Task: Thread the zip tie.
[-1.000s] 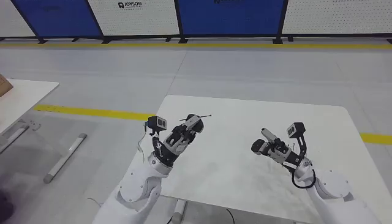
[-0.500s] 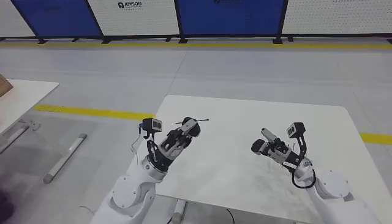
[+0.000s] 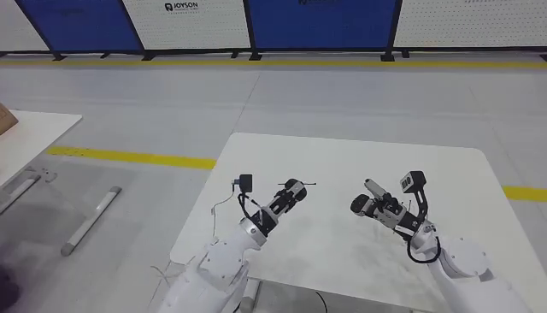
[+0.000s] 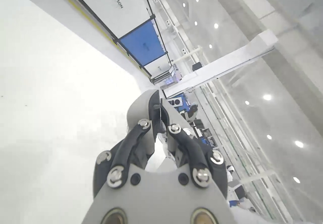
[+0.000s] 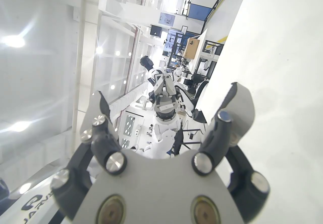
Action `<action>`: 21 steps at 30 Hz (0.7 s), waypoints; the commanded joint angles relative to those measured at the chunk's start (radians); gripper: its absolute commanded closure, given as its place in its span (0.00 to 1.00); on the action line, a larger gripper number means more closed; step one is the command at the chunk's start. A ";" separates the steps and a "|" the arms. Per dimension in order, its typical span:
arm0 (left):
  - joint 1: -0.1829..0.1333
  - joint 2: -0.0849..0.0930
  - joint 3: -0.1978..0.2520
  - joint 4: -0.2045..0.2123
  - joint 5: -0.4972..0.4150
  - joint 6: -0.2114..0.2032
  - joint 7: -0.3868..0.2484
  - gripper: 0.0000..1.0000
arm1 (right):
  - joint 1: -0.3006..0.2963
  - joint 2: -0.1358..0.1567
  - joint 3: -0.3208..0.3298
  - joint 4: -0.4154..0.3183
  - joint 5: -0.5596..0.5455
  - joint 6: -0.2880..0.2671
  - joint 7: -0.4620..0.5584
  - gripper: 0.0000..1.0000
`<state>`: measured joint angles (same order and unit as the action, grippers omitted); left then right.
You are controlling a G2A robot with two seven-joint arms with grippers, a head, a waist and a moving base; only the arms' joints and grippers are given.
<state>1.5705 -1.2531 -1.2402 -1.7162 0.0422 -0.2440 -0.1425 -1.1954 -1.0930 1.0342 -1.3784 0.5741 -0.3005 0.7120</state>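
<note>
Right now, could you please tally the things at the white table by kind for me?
Zip tie: 1, pinched in the left tool.
Tools: 2, the left one shut, the right tool open.
White table: 1.
Total: 4.

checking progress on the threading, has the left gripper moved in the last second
Yes. The left gripper, shut on the zip tie, has shifted inward from the left edge of the table toward the right gripper, which stayed put.

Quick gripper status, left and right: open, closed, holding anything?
Left gripper: closed on the thin black plastic zip tie.
Right gripper: open, holding nothing.
</note>
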 commanded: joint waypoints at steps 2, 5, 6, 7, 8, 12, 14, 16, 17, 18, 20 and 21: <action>-0.022 -0.005 0.021 0.037 -0.008 0.006 0.024 1.00 | 0.000 0.000 0.000 0.000 0.000 0.000 0.000 0.00; -0.033 -0.007 0.031 0.051 -0.010 0.001 0.035 1.00 | 0.000 0.000 0.000 0.000 0.000 0.000 0.000 0.00; -0.033 -0.007 0.031 0.047 -0.014 -0.005 0.038 1.00 | 0.000 0.000 0.000 0.000 0.000 0.000 0.000 0.00; -0.032 -0.007 0.030 0.037 -0.021 -0.010 0.040 1.00 | 0.000 0.000 0.000 0.000 0.000 0.000 0.000 0.00; -0.030 -0.006 0.027 0.027 -0.022 -0.011 0.039 1.00 | 0.000 0.000 0.000 0.000 0.000 0.000 0.000 0.00; -0.009 -0.003 0.003 -0.048 -0.035 -0.029 0.045 1.00 | 0.000 0.000 0.000 0.000 0.000 0.000 0.000 0.00; 0.010 0.000 -0.014 -0.104 -0.050 -0.042 0.049 1.00 | 0.000 0.000 0.000 0.000 0.000 0.000 0.000 0.00; 0.030 0.002 -0.032 -0.155 -0.065 -0.051 0.058 1.00 | 0.000 0.000 0.000 0.000 0.000 0.000 0.000 0.00; 0.044 0.003 -0.043 -0.188 -0.084 -0.056 0.068 1.00 | 0.000 0.000 0.000 0.000 0.000 0.000 0.000 0.00; 0.054 0.003 -0.051 -0.210 -0.097 -0.057 0.073 1.00 | 0.000 0.000 0.000 0.000 0.000 0.000 0.000 0.00; 0.072 0.004 -0.067 -0.249 -0.124 -0.064 0.079 1.00 | 0.000 0.000 0.000 0.000 0.000 0.000 0.000 0.00; 0.083 0.005 -0.077 -0.274 -0.140 -0.073 0.083 1.00 | 0.000 0.000 0.000 0.000 0.000 0.000 0.000 0.00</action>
<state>1.6425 -1.2487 -1.3081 -1.9664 -0.0832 -0.3095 -0.0621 -1.1954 -1.0930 1.0342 -1.3784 0.5741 -0.3005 0.7120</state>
